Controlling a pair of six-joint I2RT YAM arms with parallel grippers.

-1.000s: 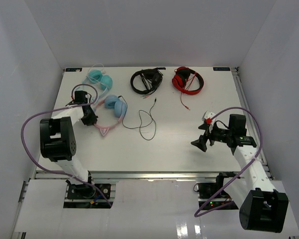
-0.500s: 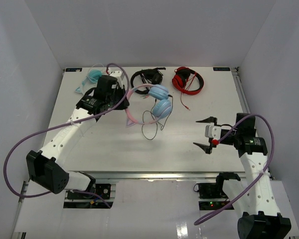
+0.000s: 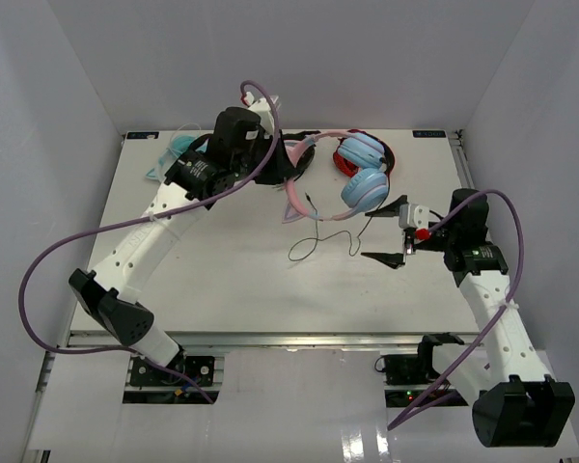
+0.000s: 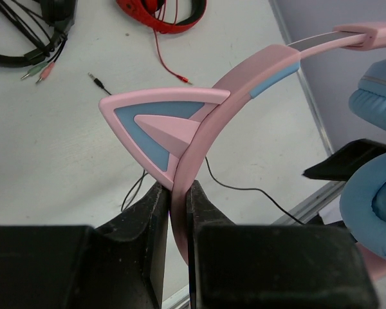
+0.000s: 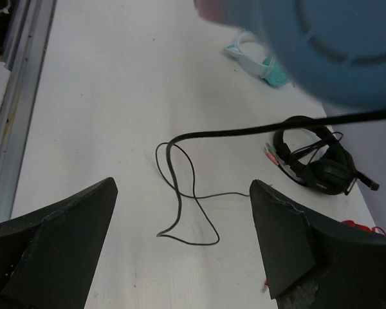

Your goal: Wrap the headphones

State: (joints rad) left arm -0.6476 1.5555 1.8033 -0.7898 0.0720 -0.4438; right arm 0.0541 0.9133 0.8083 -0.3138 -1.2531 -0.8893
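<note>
The headphones (image 3: 363, 185), with light blue ear cups and a pink cat-ear headband, hang in the air above the back middle of the table. My left gripper (image 3: 291, 172) is shut on the pink headband (image 4: 244, 77), just below one cat ear (image 4: 157, 122). The thin black cable (image 3: 320, 241) droops from the cups and its loops lie on the table. My right gripper (image 3: 388, 231) stands open just right of the cable, below the cups. In the right wrist view, a blue cup (image 5: 334, 45) fills the top and the cable (image 5: 244, 132) crosses above the open gripper (image 5: 183, 187).
Red headphones (image 3: 345, 164) lie at the back, partly behind the blue cups. Black headphones (image 3: 299, 147) sit behind the left gripper, and turquoise cat-ear headphones (image 3: 179, 145) at the back left. White walls close in the table (image 3: 222, 280).
My left arm has lifted the headphones from the table's left side and carried them up and right. My right gripper has turned and moved up toward the hanging cable.
</note>
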